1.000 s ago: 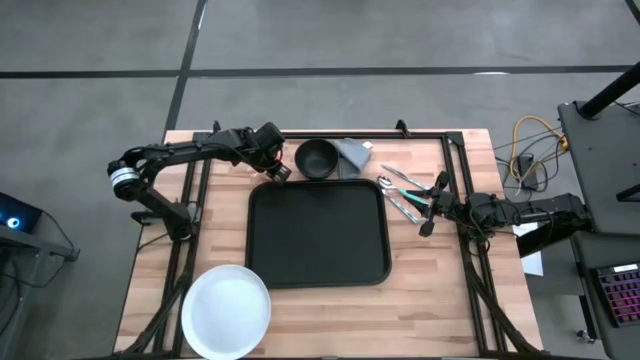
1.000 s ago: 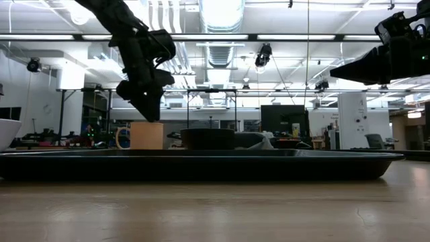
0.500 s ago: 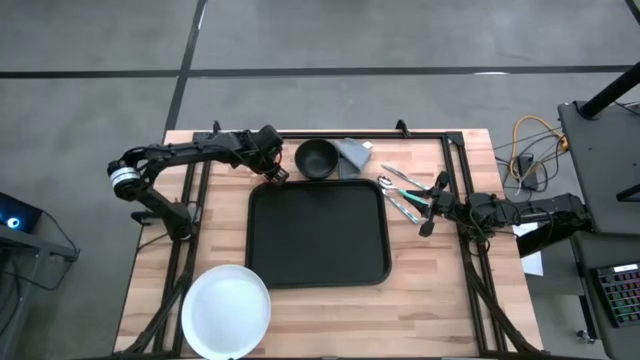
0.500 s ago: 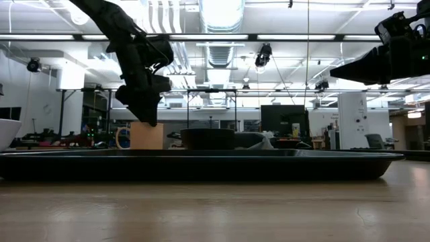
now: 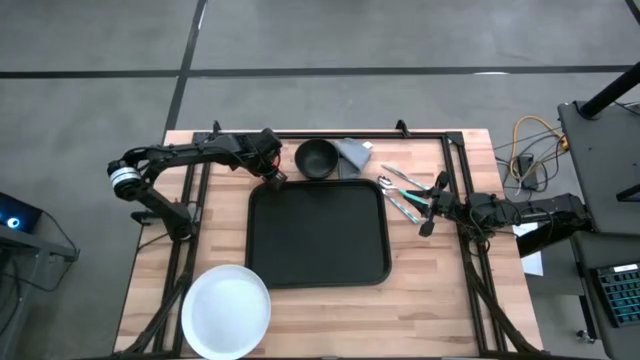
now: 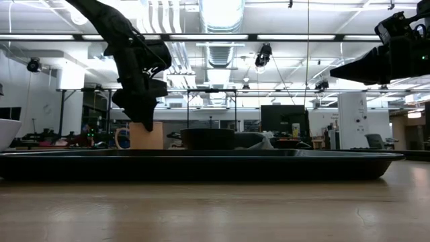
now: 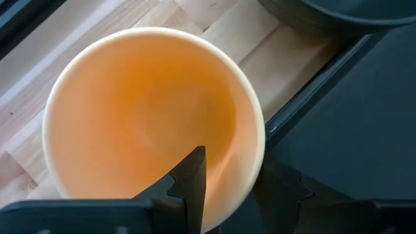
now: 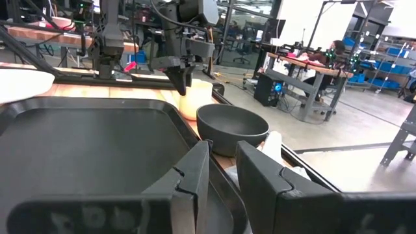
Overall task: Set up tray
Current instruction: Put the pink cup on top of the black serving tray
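Left gripper [image 7: 227, 185]: lowered since 1 s ago, fingers open astride cup [image 7: 153, 117] rim, far-left of tray [image 5: 318, 235]; grasp imminent.

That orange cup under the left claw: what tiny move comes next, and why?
Probably closing the fingers. The left gripper is open and straddles the cup's rim, one finger inside and one outside. The cup stands on the table beside the tray, not on it.
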